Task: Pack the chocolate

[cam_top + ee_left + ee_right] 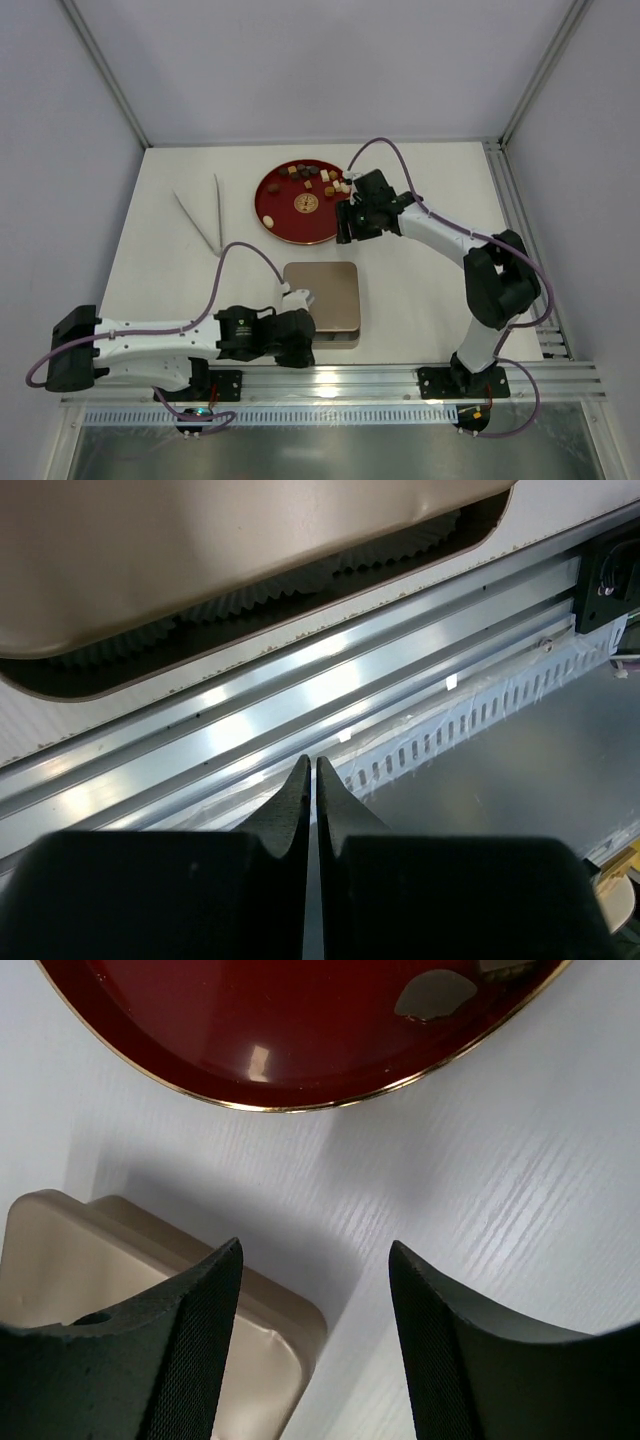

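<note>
Tiny chocolate (310, 172) on glossy round red plate (285, 226); matte tan box (322, 292).

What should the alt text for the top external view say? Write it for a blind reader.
On a white table, the right end effector hangs at the rim of a round red plate strewn with small brown and cream chocolates; the left end effector lies beside a tan rounded-square box.

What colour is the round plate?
The plate is dark red with a gold rim, clearest in the right wrist view.
</note>
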Robot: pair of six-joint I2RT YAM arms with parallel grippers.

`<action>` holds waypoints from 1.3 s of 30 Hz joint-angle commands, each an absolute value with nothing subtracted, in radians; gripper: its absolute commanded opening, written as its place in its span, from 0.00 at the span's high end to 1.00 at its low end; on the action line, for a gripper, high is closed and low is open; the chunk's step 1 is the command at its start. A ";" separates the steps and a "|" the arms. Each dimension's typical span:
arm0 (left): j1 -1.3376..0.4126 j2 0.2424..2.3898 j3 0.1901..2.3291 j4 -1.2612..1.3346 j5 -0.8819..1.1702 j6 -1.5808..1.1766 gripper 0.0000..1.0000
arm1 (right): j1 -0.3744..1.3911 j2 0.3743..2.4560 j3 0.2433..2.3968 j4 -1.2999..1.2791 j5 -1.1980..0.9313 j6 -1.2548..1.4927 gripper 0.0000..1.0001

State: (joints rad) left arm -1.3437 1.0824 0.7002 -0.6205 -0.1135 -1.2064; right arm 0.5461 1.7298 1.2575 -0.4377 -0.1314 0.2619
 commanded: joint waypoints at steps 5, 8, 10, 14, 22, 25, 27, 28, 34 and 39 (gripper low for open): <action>-1.387 1.137 0.658 -0.488 -0.221 -1.361 1.00 | 0.606 1.831 1.402 -0.525 -0.091 0.144 0.39; -1.387 1.120 0.638 -0.479 -0.242 -1.381 1.00 | 0.630 1.873 1.431 -0.543 -0.057 0.121 0.39; -1.387 1.114 0.621 -0.472 -0.250 -1.391 1.00 | 0.641 1.890 1.446 -0.549 -0.051 0.109 0.39; -1.387 1.109 0.594 -0.465 -0.267 -1.414 1.00 | 0.664 1.934 1.479 -0.566 -0.037 0.089 0.39; -1.350 1.068 0.538 -0.457 -0.298 -1.419 1.00 | 0.696 1.976 1.483 -0.577 -0.028 0.069 0.39; -1.316 1.060 0.531 -0.457 -0.290 -1.401 1.00 | 0.706 1.976 1.473 -0.574 -0.023 0.069 0.39; -1.295 1.049 0.520 -0.457 -0.287 -1.388 1.00 | 0.707 1.974 1.459 -0.571 -0.025 0.074 0.39; -1.287 1.046 0.519 -0.457 -0.284 -1.382 1.00 | 0.707 1.974 1.454 -0.568 -0.025 0.075 0.39; -1.220 1.048 0.520 -0.457 -0.262 -1.332 1.00 | 0.707 1.953 1.395 -0.546 -0.035 0.101 0.40; -1.161 1.065 0.531 -0.451 -0.239 -1.282 1.00 | 0.707 1.925 1.338 -0.525 -0.038 0.127 0.41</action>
State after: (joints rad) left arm -1.1957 1.0584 0.5198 -0.4847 -0.2153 -1.3285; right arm 0.6971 1.9739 1.3758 -0.5236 -0.0292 0.1043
